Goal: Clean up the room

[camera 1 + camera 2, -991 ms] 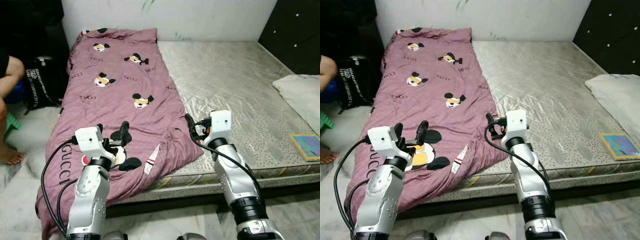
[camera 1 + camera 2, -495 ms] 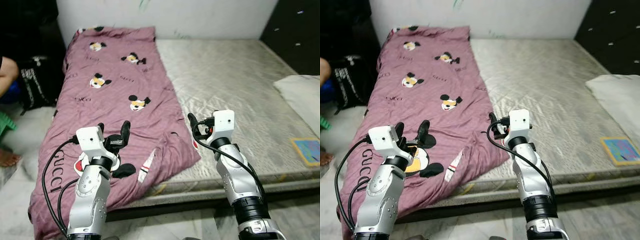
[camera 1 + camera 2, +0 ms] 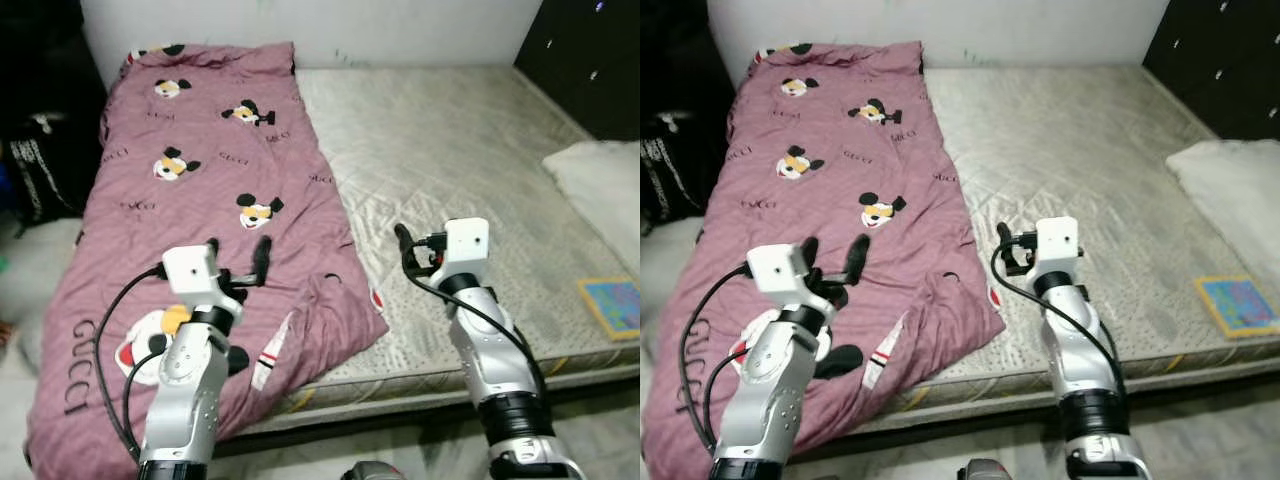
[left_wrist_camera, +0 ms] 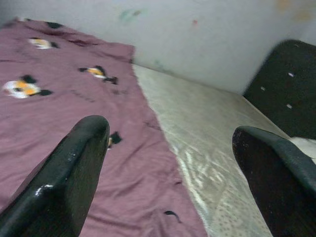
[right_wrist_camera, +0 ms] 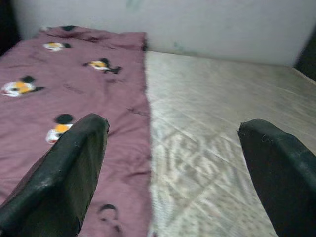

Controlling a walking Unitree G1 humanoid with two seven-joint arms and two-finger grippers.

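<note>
A maroon cartoon-mouse blanket (image 3: 200, 190) covers the bare mattress's (image 3: 450, 160) left half, its near end draping over the edge. Left gripper (image 3: 238, 258) hovers above it, jaws spread; right gripper (image 3: 403, 247), jaws spread, hangs over the mattress beside the blanket's edge.
</note>
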